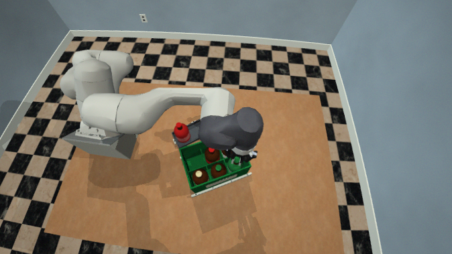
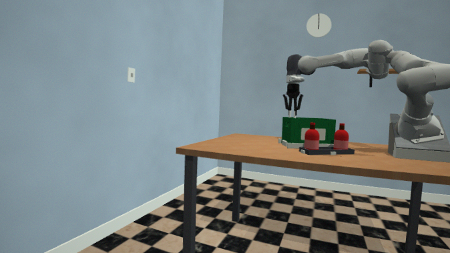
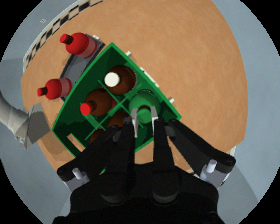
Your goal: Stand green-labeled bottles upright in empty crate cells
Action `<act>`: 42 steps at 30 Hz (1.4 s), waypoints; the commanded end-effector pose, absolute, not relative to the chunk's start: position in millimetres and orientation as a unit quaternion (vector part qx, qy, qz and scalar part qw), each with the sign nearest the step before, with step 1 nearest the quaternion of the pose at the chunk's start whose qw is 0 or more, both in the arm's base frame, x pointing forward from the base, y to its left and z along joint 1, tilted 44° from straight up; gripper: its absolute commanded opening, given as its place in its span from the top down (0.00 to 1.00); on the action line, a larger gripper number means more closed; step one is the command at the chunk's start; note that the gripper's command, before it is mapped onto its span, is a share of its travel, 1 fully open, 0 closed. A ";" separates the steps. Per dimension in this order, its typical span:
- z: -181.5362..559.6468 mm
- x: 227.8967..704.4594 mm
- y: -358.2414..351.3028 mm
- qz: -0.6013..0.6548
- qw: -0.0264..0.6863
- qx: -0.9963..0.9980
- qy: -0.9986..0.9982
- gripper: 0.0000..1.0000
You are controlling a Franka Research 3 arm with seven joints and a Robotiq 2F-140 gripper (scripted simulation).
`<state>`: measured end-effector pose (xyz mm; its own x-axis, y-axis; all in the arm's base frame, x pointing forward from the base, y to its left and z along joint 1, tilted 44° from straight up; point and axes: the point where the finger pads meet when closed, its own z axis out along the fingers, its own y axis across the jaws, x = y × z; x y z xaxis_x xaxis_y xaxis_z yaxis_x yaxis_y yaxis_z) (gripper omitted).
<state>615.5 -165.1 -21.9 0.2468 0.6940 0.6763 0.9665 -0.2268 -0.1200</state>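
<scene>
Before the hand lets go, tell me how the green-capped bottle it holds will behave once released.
Rigid, likely: the green-capped bottle keeps its shape in the shut hand. It hangs upright inside a cell of the green plastic crate, so the dividers should stop tipping or rolling. Held only by the narrow neck, it could slip down slightly.
</scene>
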 end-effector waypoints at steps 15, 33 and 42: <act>-24.2 619.0 -161.8 -0.256 0.269 -0.744 -0.555 1.00; -27.1 619.4 -158.7 -0.256 0.269 -0.744 -0.555 1.00; -27.4 619.4 -158.5 -0.256 0.269 -0.744 -0.555 1.00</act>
